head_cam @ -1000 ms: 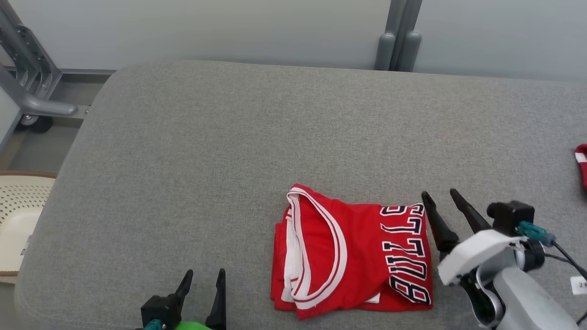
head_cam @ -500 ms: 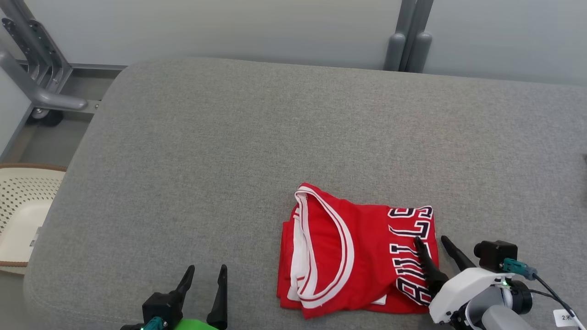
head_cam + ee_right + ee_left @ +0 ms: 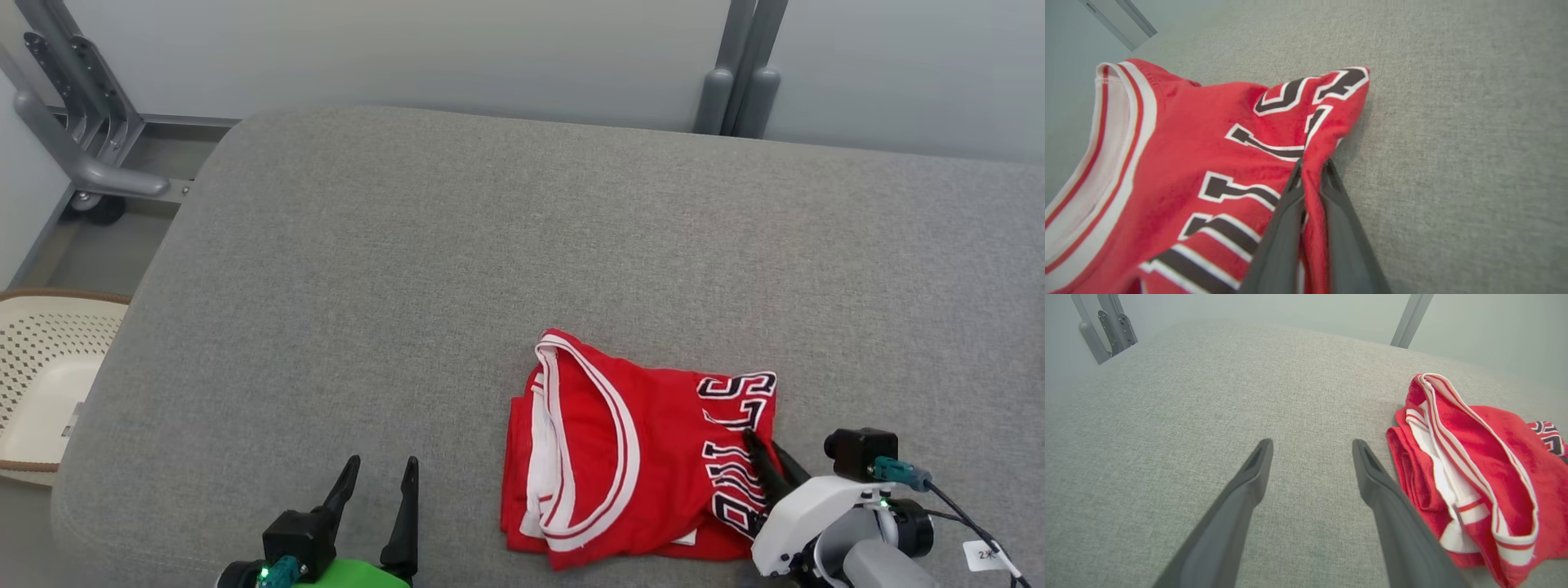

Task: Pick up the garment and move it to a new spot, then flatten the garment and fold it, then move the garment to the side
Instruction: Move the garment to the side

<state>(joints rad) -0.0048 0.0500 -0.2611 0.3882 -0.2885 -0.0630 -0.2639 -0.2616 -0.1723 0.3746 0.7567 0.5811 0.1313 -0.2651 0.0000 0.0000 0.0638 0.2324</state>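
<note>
Red garment [image 3: 637, 457] with white trim, black lettering, on grey cushion [image 3: 408, 286].

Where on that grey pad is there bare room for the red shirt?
The far half of the grey pad, up to the wall, is bare; so is the stretch left of the red shirt, beyond the open left gripper. Crowded: the near right, where the right gripper pinches the shirt.
</note>
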